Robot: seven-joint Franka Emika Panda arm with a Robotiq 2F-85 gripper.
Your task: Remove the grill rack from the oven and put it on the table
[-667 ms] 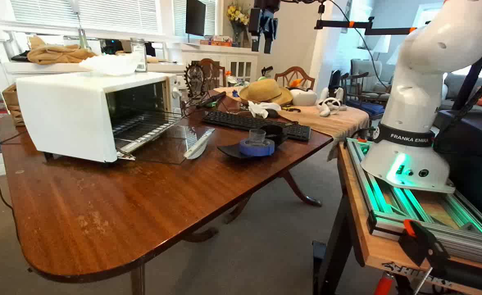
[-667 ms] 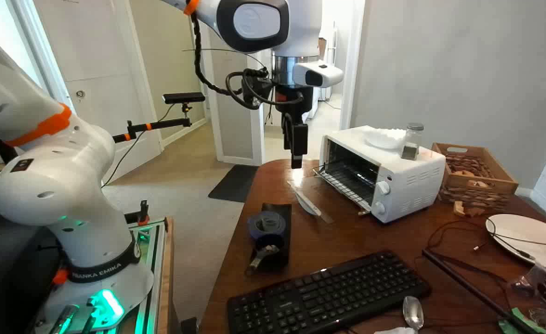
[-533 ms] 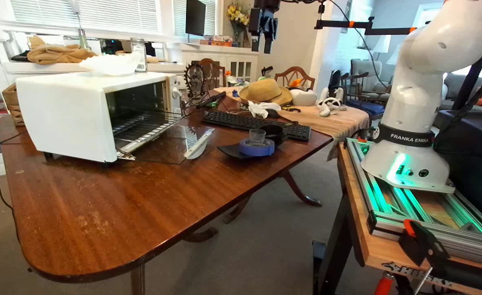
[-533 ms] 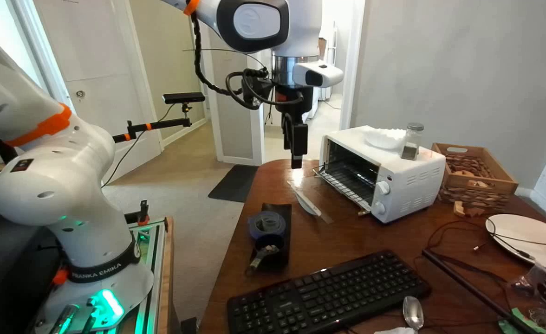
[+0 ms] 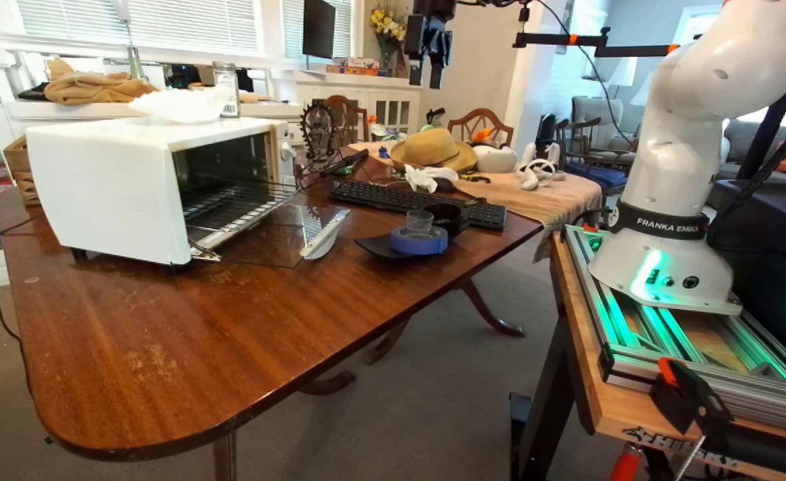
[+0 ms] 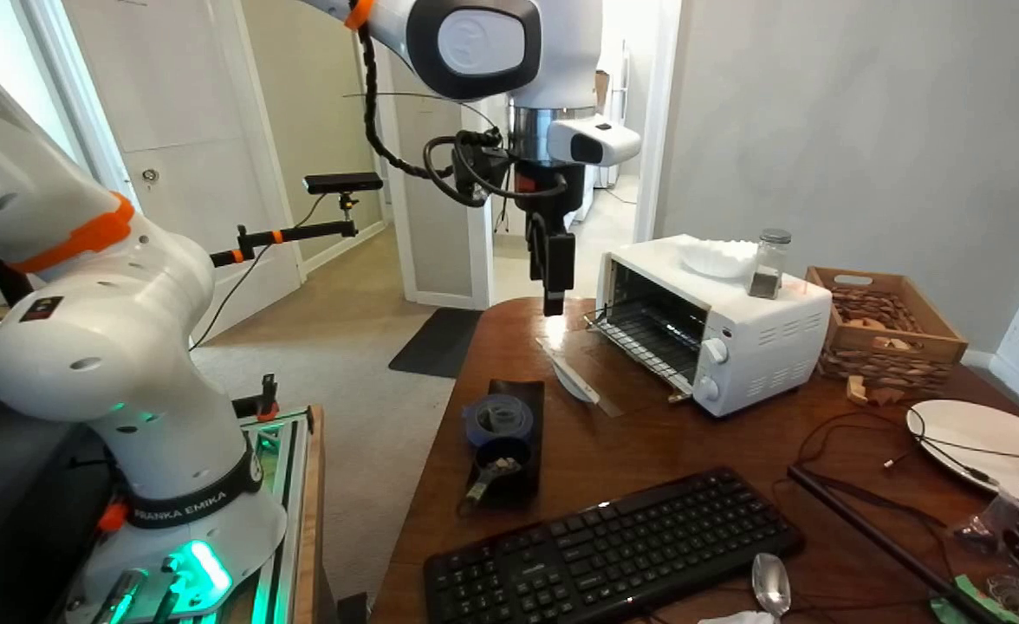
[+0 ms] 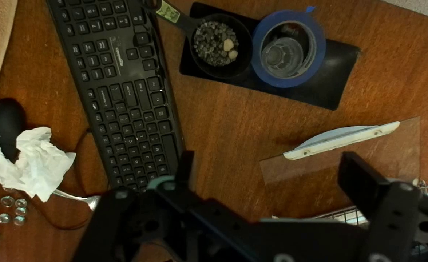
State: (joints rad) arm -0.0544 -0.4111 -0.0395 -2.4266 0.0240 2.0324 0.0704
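The white oven stands on the reddish-brown table, also in an exterior view. Its glass door is folded down, with a white handle along its edge. The wire grill rack is in the oven, its front part jutting out of the opening; it also shows in an exterior view. In the wrist view only a strip of the rack shows; my gripper hides much of it. My gripper is open and empty, pointing down, high above the table, apart from the rack, also in both exterior views.
A black tray holds blue tape and a black cup of gravel. A keyboard lies beside it. A white dish and a glass jar stand on the oven. A basket stands beside the oven.
The arm and gripper have sunk by a barely visible amount. The oven, rack and everything on the table are as before.
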